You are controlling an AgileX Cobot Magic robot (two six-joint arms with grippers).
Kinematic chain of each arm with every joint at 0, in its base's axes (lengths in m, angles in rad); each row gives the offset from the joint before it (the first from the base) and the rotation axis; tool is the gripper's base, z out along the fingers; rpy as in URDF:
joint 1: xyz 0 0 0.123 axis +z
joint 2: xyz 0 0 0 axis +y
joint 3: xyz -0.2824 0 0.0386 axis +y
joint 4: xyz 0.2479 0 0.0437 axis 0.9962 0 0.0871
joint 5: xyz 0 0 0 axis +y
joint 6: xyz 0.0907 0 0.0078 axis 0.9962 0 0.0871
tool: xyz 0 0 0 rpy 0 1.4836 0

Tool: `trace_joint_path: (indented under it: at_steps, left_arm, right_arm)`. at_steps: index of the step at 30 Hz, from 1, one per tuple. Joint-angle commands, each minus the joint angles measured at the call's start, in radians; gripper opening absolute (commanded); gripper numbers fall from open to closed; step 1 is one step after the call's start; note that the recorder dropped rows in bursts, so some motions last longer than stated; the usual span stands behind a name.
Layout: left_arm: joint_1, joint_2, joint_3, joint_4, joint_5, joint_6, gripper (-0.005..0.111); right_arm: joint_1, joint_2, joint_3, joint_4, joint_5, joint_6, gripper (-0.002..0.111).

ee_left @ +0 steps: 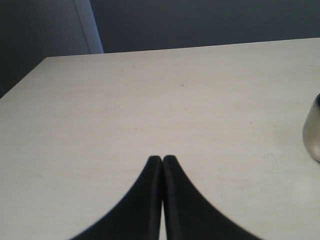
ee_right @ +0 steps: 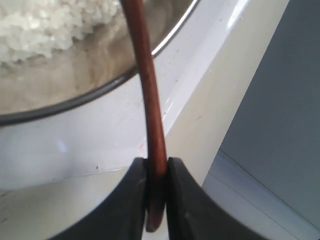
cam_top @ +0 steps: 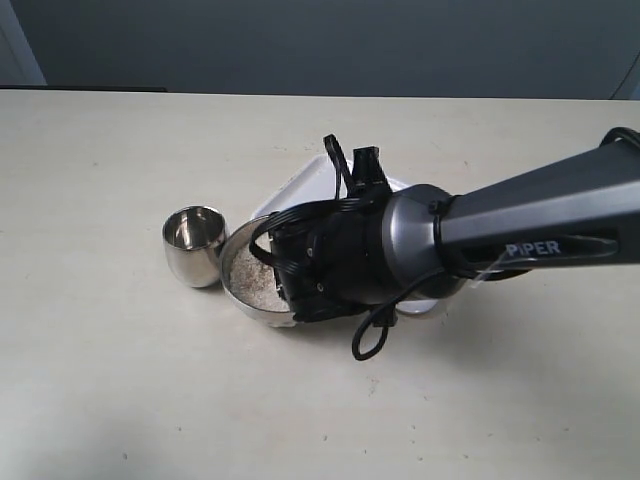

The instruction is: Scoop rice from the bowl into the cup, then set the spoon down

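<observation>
In the right wrist view my right gripper [ee_right: 156, 164] is shut on the end of the spoon [ee_right: 149, 95], a slim reddish-brown handle. The handle runs up over the rim of the steel bowl [ee_right: 75, 102]; the spoon's head is out of frame. White rice [ee_right: 45, 25] lies heaped in the bowl. From outside, the right arm's wrist covers most of the bowl [cam_top: 243, 297], and rice [cam_top: 248, 276] shows at its left side. The small steel cup [cam_top: 193, 243] stands upright just left of the bowl. My left gripper [ee_left: 162, 159] is shut and empty above bare table, with the cup [ee_left: 313, 132] at the picture's edge.
The bowl sits on a white tray [cam_top: 300, 185] whose rim [ee_right: 100, 145] passes under the spoon handle. The right arm [cam_top: 540, 225] reaches in from the right with loose black cables. The pale table [cam_top: 100, 380] extends left and toward the front.
</observation>
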Motion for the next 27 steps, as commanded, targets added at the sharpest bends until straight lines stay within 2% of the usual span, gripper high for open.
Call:
trace_joint_path:
  at_steps: [1, 10, 27]
  left_arm:
    - [-0.002, 0.001, -0.008, -0.001, -0.010, -0.006, 0.001]
    - [-0.002, 0.001, -0.008, -0.001, -0.010, -0.006, 0.001]
    - [-0.002, 0.001, -0.008, -0.001, -0.012, -0.006, 0.001]
  right_arm:
    - [-0.001, -0.001, -0.001, -0.010, 0.019, 0.031, -0.001]
    - [0.046, -0.001, -0.001, -0.010, 0.019, 0.057, -0.001]
    - [0.046, -0.003, -0.001, -0.007, 0.126, 0.084, -0.001]
